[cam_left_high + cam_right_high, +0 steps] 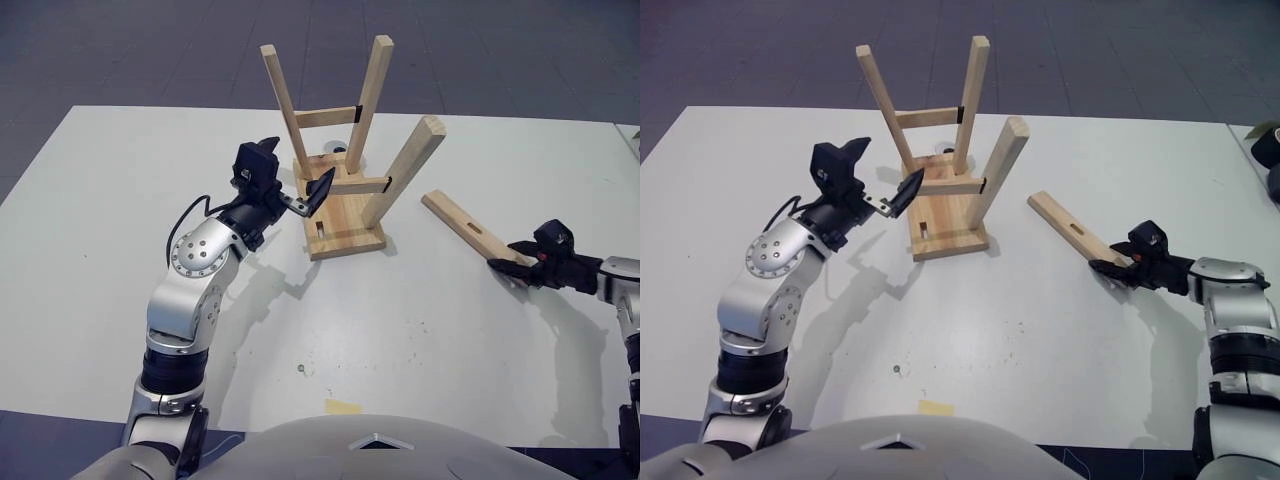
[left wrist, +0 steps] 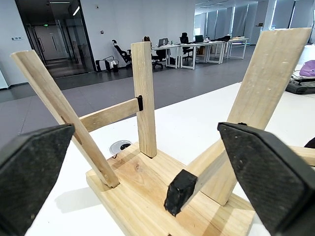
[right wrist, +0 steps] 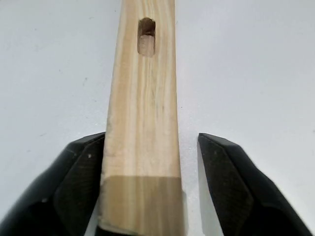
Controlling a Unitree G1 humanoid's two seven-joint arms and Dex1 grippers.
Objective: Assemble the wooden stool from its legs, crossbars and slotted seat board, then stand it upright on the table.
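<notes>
Stool: half built and upside down, with its seat board lying flat on the white table.
Count: one seat board, four legs and two crossbars.
Standing legs: three rise from the seat board, all leaning a little.
Crossbars: one joins the two legs on the board's far side. The other runs lower down, across to the third leg on the board's right.
Loose leg: the fourth, lying flat on the table to the right of the seat board and well apart from it.
Right gripper: at the loose leg's end farthest from the seat board. Its fingers straddle the wood, one pad against its side and the other just off it.
Left gripper: raised just left of the seat board and spread wide, with the nearest standing leg close in front.
Wood: pale, square-cut and grained, with dark tips on the crossbar ends. There is a slot in the board and a rounded hole in the loose leg.
Pads: black and finely textured.
Scrap of yellow tape: on the table, well nearer than the seat board.
</notes>
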